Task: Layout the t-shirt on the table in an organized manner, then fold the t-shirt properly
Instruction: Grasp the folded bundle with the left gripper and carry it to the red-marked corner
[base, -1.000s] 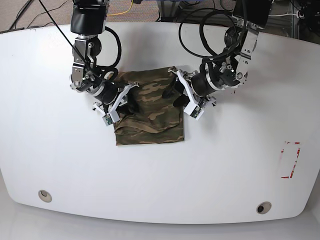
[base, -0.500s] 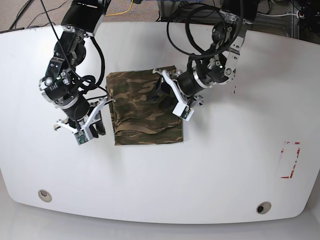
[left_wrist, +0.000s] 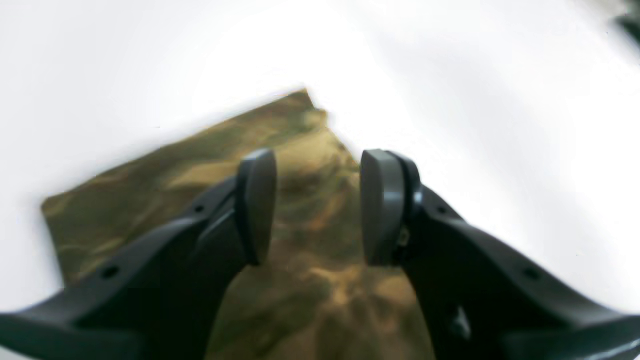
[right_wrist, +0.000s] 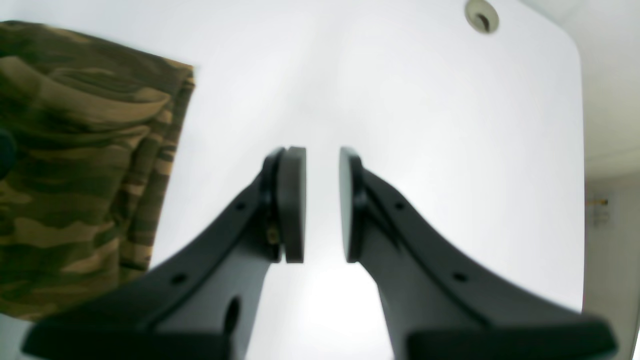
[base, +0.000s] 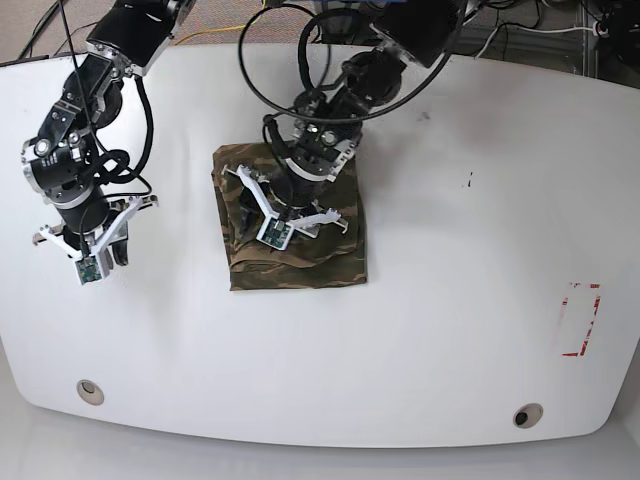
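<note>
Left tool (left_wrist: 317, 207) is over the t-shirt (base: 340, 235), pads spread with camouflage cloth showing in the gap between them and nothing gripped. In the base view that tool (base: 283, 212) sits above the middle of the folded shirt. The right tool (right_wrist: 322, 205) is out over bare table (right_wrist: 425, 125), pads parted by a narrow gap, holding nothing, the shirt's edge (right_wrist: 75, 150) well off to its side. The shirt lies as a compact rectangle near the table's (base: 450, 340) centre; the right tool (base: 92, 243) hangs well apart from it.
</note>
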